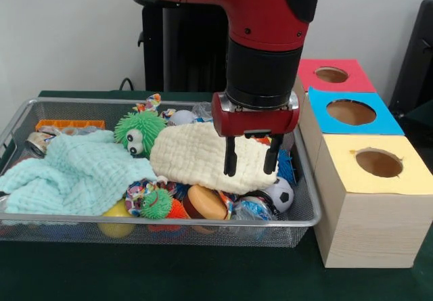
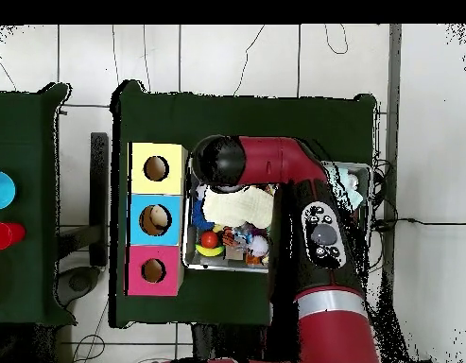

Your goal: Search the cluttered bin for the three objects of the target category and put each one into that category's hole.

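The wire mesh bin (image 1: 155, 218) holds a heap of toys and cloths; it also shows in the overhead view (image 2: 227, 267). My gripper (image 1: 251, 160) is open and empty, fingers pointing down at the right end of a cream cloth (image 1: 196, 155). I cannot tell whether the tips touch it. In the overhead view the arm hides the gripper. A see-through crinkled plastic thing with bluish bits (image 1: 249, 208) lies at the bin's front right, and another clear plastic piece (image 1: 201, 109) at the back. The blue-panelled hole (image 1: 350, 112) is the middle box right of the bin (image 2: 155, 219).
A mint cloth (image 1: 74, 172) covers the bin's left half. A green fuzzy toy (image 1: 139, 130), a small soccer ball (image 1: 279, 194), an orange disc (image 1: 205, 201) and a can (image 1: 39, 143) lie around. The red hole (image 1: 331, 75) and yellow hole (image 1: 379, 163) flank the blue one.
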